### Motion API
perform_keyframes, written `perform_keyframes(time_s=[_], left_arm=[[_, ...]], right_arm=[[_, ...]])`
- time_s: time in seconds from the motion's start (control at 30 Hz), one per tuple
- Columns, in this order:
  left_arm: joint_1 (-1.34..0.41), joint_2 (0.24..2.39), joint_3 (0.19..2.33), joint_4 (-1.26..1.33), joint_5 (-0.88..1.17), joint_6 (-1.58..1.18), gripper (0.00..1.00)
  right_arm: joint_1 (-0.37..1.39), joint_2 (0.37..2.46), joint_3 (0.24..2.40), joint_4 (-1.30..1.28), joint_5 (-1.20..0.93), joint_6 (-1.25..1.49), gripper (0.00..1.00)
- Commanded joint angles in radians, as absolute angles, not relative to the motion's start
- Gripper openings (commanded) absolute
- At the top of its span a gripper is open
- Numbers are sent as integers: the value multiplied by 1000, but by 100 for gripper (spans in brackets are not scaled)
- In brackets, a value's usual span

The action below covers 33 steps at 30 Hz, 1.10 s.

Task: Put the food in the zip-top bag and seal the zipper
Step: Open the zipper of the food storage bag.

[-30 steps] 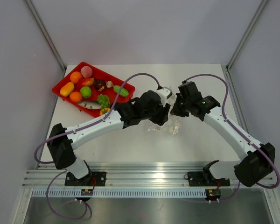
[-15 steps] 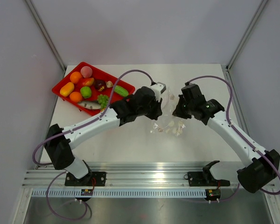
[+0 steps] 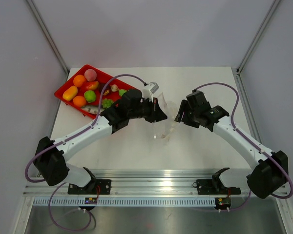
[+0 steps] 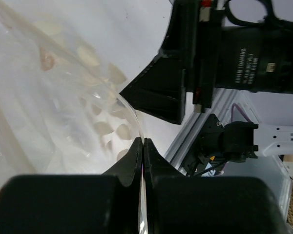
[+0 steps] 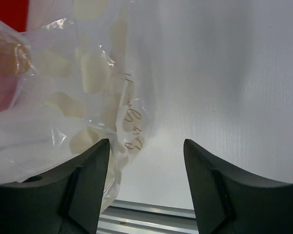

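Note:
The zip-top bag [image 3: 164, 126] hangs clear and crinkly from my left gripper [image 3: 158, 108], its lower end by the table. In the left wrist view my left gripper [image 4: 142, 144] is shut on the bag's [image 4: 63, 97] thick clear edge strip [image 4: 130, 115], apparently the zipper. My right gripper [image 3: 179, 116] stands open just right of the bag. In its wrist view the right gripper [image 5: 145, 146] has the bag [image 5: 73, 92] against its left finger and bare table in the gap. The food [image 3: 90, 95], several toy fruits and vegetables, lies in the red tray.
The red tray [image 3: 67, 83] sits at the table's back left, partly under my left arm. An aluminium rail [image 3: 156, 187] runs along the near edge. Frame posts stand at both back corners. My right gripper's black body [image 4: 219, 53] fills the upper right of the left wrist view.
My left gripper shut on the bag and drew it up and to the left. My right gripper let go of the bag and opened. The bag now hangs from my left gripper instead of my right.

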<state>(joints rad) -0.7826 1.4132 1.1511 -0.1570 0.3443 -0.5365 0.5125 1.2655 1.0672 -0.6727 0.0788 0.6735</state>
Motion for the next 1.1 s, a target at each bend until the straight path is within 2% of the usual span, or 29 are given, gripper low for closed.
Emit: perform_keyframes(time_s=[0.0, 0.13, 0.33, 0.43, 0.5, 0.83, 0.97, 1.0, 1.07], left_arm=[[-764, 1367, 1137, -26, 423, -583, 0], [-755, 1367, 1118, -6, 439, -591, 0], [-755, 1388, 1106, 23, 462, -592, 0], [-755, 1396, 1108, 28, 472, -592, 0], [-755, 1399, 1108, 25, 477, -588, 0], [-755, 1399, 1112, 6, 488, -561, 0], [-755, 1407, 1114, 6, 488, -555, 0], [-755, 1408, 1114, 6, 485, -554, 0], [-755, 1410, 1115, 5, 486, -551, 0]], right_arm=[[500, 1266, 1074, -744, 205, 654, 70], [489, 1220, 1120, -793, 236, 637, 68], [491, 1189, 1261, -808, 137, 640, 68], [506, 1224, 1331, -810, 84, 644, 77], [534, 1264, 1377, -818, 83, 644, 79], [634, 1410, 1454, -804, 68, 660, 78], [644, 1448, 1457, -819, 48, 641, 69], [649, 1463, 1460, -827, 48, 637, 56], [652, 1470, 1456, -841, 61, 635, 39]])
